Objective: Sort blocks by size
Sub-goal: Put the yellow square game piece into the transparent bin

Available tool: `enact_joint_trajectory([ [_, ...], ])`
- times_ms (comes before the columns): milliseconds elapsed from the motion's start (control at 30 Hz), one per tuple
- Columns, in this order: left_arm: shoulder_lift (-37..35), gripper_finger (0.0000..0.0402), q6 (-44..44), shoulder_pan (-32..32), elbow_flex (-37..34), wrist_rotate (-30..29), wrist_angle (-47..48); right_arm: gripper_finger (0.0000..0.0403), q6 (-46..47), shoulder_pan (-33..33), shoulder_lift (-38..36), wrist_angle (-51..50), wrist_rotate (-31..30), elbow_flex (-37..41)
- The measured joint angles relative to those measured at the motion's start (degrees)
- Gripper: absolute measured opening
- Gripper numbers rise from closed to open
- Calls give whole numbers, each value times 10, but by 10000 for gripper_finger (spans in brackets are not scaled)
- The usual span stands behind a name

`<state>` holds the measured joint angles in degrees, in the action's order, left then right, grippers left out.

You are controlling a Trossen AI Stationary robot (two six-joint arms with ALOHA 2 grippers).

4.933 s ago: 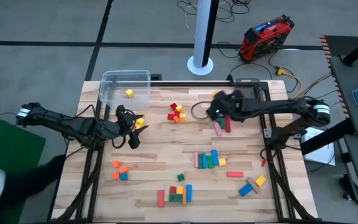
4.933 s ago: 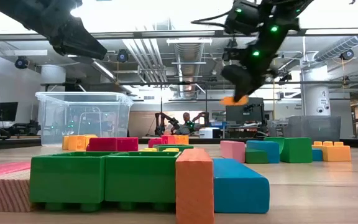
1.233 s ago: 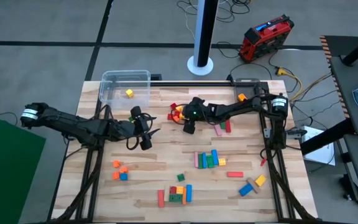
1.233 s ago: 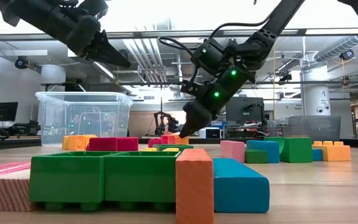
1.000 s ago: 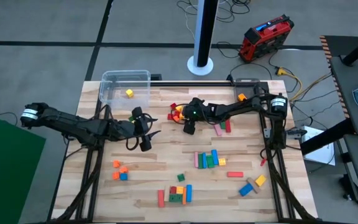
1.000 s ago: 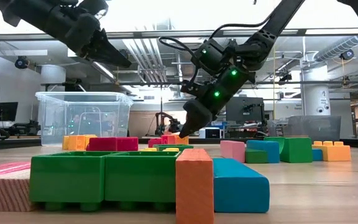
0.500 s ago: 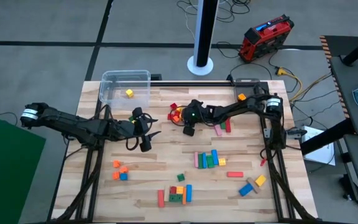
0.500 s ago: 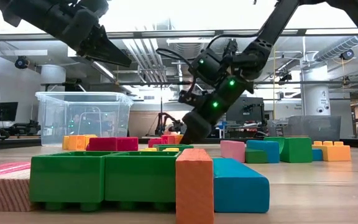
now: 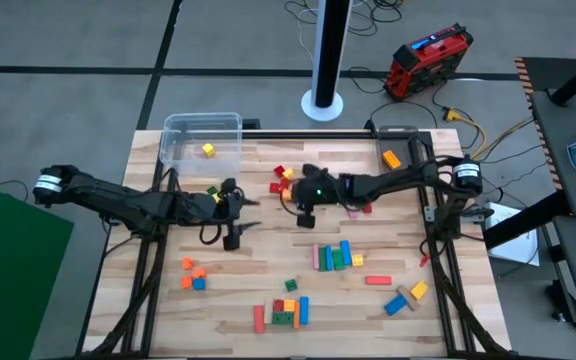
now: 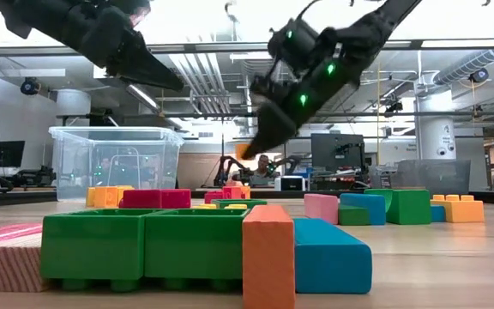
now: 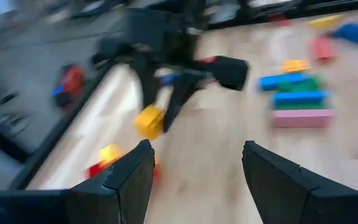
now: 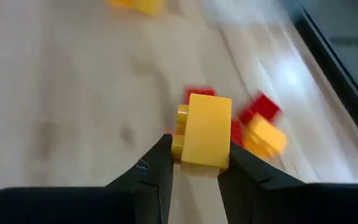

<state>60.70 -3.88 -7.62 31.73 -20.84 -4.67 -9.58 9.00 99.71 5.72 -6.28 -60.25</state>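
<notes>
We see the right gripper (image 12: pixel 194 163) clamped on a yellow block (image 12: pixel 202 131), its two fingers pressing the block's sides, lifted clear of the table (image 9: pixel 268 255). From above, this gripper (image 9: pixel 301 208) sits near the table's middle, just beside a small cluster of red and yellow blocks (image 9: pixel 282 178). In the low view it hangs high with the block at its tip (image 10: pixel 245 151).

The left gripper (image 11: pixel 194 163) hovers over the left-centre of the table (image 9: pixel 236 216), its fingers spread wide with nothing between them.

Other blocks lie scattered: a yellow cube (image 9: pixel 208 150) inside the clear tub (image 9: pixel 180 128) at the far left corner, an orange block (image 9: pixel 392 159) near the far right edge, a row of pink, blue and green bars (image 9: pixel 334 255) right of centre, small orange and blue blocks (image 9: pixel 194 276) at the near left, and a green, red and blue group (image 9: pixel 286 310) at the near edge. Close to the low camera stand green blocks (image 10: pixel 144 245), an orange bar (image 10: pixel 268 256) and a blue block (image 10: pixel 333 255).

We cannot read any writing or labels on these things.
</notes>
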Motion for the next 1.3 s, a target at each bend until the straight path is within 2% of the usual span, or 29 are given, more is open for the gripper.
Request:
enact_joint_trajectory([
  [67, 5, 219, -25, 0, -5, 64, -32, 89, -25, -21, -6, 23, 27, 3],
  [133, 11, 219, -44, -1, -6, 93, -57, 84, -43, -41, -6, 61, 46, 10],
  [267, 24, 219, -60, 0, -7, 94, -70, 84, -54, -70, -3, 134, 49, 21],
  [433, 52, 219, -61, -1, -7, 94, -84, 93, -54, -80, -3, 178, 48, 22],
  [600, 88, 219, -77, 2, -7, 89, -134, 84, -62, -80, -3, 186, 48, 22],
  [700, 106, 219, -85, 9, -7, 63, -158, 85, -65, -80, -3, 187, 48, 22],
  [900, 127, 219, -90, 27, -7, 33, -159, 93, -63, -80, -2, 189, 50, 22],
  [1133, 139, 219, -91, 35, -7, 34, -165, 84, -76, -85, -2, 187, 48, 22],
  [1300, 140, 219, -92, 35, -7, 84, -178, 92, -72, -87, -2, 188, 53, 22],
])
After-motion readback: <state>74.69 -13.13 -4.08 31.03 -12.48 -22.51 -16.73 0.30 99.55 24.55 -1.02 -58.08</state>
